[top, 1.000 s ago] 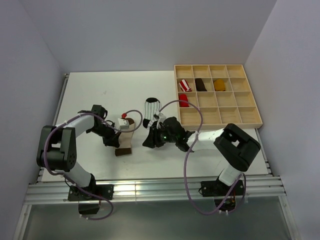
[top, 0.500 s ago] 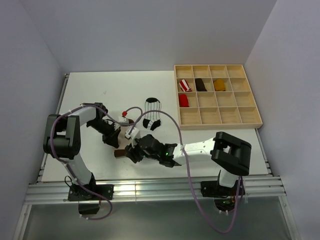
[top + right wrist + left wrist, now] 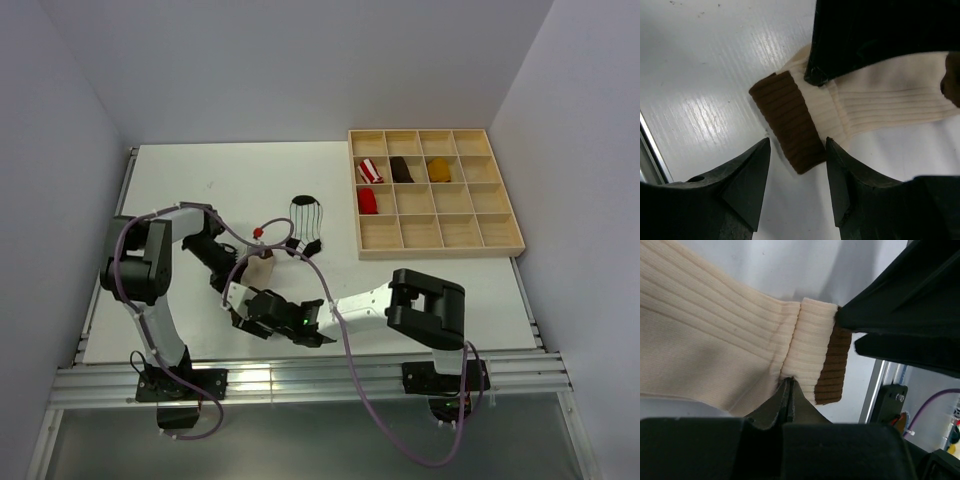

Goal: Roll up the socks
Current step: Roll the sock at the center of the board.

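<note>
The cream sock (image 3: 260,268) lies flat left of the table's middle, its brown band (image 3: 787,120) at the near end. My left gripper (image 3: 228,283) is shut, pinching the cream fabric's edge just beside the band (image 3: 789,382). My right gripper (image 3: 240,300) is open and low over the table; in the right wrist view (image 3: 798,142) the band's end lies between its fingertips, untouched. The white sock with black stripes and black toe (image 3: 305,216) lies flat farther back, free of both grippers.
A wooden compartment tray (image 3: 500,235) stands at the back right, holding red (image 3: 367,200), red-and-white striped (image 3: 371,168), dark brown (image 3: 401,169) and mustard (image 3: 439,168) bundles. The table's metal front rail (image 3: 300,378) runs just in front of the right gripper.
My right gripper has swung left and toward the near edge, from beside the striped sock to the cream sock's brown band. The left gripper has stayed at the cream sock.
</note>
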`<state>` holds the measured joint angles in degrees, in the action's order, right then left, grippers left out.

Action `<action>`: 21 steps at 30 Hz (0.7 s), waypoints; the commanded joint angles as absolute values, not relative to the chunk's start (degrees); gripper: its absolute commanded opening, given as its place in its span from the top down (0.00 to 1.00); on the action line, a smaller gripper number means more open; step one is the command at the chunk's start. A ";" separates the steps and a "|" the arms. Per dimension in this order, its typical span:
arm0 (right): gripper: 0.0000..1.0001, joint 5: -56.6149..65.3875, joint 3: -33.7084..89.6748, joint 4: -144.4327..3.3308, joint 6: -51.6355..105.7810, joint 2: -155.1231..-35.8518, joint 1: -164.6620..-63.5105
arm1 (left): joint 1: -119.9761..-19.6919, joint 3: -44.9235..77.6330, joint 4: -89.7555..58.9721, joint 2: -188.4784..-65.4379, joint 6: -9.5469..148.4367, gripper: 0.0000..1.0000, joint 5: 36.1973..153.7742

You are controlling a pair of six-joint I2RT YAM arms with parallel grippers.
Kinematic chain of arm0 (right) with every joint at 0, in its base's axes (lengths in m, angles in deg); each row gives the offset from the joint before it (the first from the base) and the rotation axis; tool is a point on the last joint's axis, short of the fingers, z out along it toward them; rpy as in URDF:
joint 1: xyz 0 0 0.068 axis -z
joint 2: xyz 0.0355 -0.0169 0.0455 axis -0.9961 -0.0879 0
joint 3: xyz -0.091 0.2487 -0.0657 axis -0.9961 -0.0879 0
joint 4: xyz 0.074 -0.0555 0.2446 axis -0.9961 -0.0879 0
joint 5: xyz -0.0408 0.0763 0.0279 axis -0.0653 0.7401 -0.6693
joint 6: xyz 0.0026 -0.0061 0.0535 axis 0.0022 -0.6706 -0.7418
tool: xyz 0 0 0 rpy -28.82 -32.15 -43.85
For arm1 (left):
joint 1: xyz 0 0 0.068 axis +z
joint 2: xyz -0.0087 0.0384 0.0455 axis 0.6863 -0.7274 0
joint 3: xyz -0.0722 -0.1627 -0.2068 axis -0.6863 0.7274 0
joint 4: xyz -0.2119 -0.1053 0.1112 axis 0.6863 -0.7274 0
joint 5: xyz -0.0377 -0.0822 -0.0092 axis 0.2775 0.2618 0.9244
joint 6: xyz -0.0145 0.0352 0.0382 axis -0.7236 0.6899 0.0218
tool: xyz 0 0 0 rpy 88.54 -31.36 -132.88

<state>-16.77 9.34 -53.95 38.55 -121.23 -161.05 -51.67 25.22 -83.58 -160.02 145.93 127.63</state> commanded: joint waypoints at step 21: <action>0.49 -24.09 17.30 -56.86 49.36 -128.84 -163.36 | -53.79 21.29 -90.27 -166.25 150.55 1.00 125.75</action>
<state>-22.26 15.26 -57.57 47.69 -127.53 -163.26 -53.03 22.00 -90.01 -165.20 148.11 126.95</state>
